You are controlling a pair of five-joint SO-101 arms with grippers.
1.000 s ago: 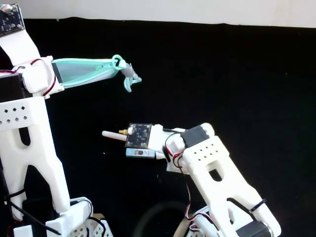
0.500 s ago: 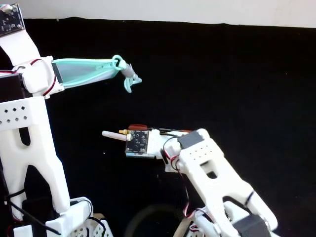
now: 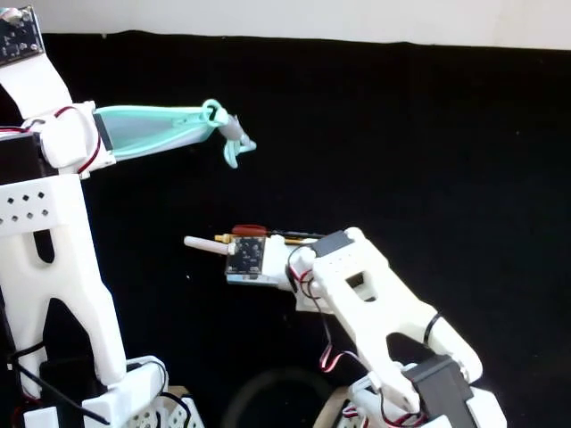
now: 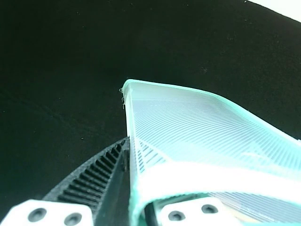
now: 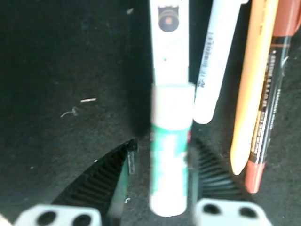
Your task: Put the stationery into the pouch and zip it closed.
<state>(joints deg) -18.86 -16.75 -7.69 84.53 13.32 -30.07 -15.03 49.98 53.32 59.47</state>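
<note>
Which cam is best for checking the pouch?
High view: the whole mint pouch shows, held out over the table by the left hand, with the zipper pull at its far end. The left wrist view gives a close-up of its striped wall, clamped in that hand.

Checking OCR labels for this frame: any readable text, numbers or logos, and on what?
No text is clear enough to quote.
White pen: small dark print along the barrel, too blurred to read.
Brown marker: dark lettering along the barrel, too blurred to read.
Green-white stick: green label, no legible characters.
Orange pen: no print seen.
Pouch: stripes and one faint mark, unreadable.
</note>
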